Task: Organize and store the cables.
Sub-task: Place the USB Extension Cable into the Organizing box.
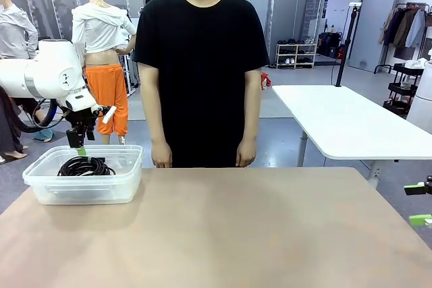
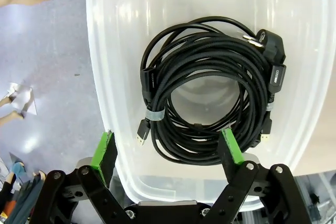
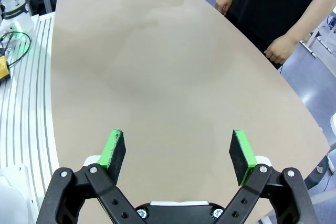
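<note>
Left gripper point(image 1: 80, 148) poised above the far rim of a clear plastic bin point(image 1: 40, 190) at the left end of the tan table point(image 1: 229, 234), jaws spread wide and empty. From the wrist, same left gripper point(image 2: 167, 150) looking straight down into the bin point(image 2: 113, 51), green pads point(image 2: 104, 151) parted, the left one near the bin's rim, the right one over the load's lower edge, touching nothing.

Cables point(image 2: 210, 95) lying inside the bin: thin black cords wound into one overlapping round pile, a grey band point(image 2: 155, 114) cinching the left side, a chunky mains plug point(image 2: 269, 45) at the upper right, small flat connectors point(image 2: 142, 132) poking out low on both sides. Seen from the front as a dark heap point(image 1: 86, 165) on the bin floor.

Right gripper point(image 3: 177, 153) hovering over bare tabletop point(image 3: 157, 77), jaws fully apart, holding nothing; its green tips point(image 1: 420, 219) just entering at the right edge in the front view.

Person in a black T-shirt point(image 1: 201, 65) standing at the far side, hands point(image 1: 161, 156) hanging loose at the table edge.
</note>
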Available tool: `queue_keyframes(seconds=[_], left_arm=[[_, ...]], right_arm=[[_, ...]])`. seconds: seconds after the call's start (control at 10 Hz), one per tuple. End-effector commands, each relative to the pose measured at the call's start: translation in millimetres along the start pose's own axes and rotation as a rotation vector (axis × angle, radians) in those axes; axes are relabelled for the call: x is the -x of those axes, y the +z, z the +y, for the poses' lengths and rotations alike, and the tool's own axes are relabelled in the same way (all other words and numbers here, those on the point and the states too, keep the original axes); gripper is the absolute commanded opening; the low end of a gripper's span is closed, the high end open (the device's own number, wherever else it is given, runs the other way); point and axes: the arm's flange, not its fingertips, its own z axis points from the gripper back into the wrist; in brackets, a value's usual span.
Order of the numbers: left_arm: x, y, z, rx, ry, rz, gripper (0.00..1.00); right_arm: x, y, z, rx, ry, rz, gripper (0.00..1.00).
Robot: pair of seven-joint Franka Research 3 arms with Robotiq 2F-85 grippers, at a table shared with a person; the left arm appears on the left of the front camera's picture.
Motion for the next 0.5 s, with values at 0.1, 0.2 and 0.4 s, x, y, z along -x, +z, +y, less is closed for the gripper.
queue_keyframes(seconds=[0.1,0.2,0.4], left_arm=[[2.8,-1.4,1.5,0.000,-0.014,0.004,0.97],[2.8,-1.4,1.5,0.000,-0.014,0.004,0.97],[2.8,-1.4,1.5,0.000,-0.014,0.004,0.97]], right_arm=[[-3.1,0.2,-1.0,0.005,-0.011,-0.008,1.00],[-3.1,0.2,-1.0,0.005,-0.011,-0.008,1.00],[-3.1,0.2,-1.0,0.005,-0.011,-0.008,1.00]])
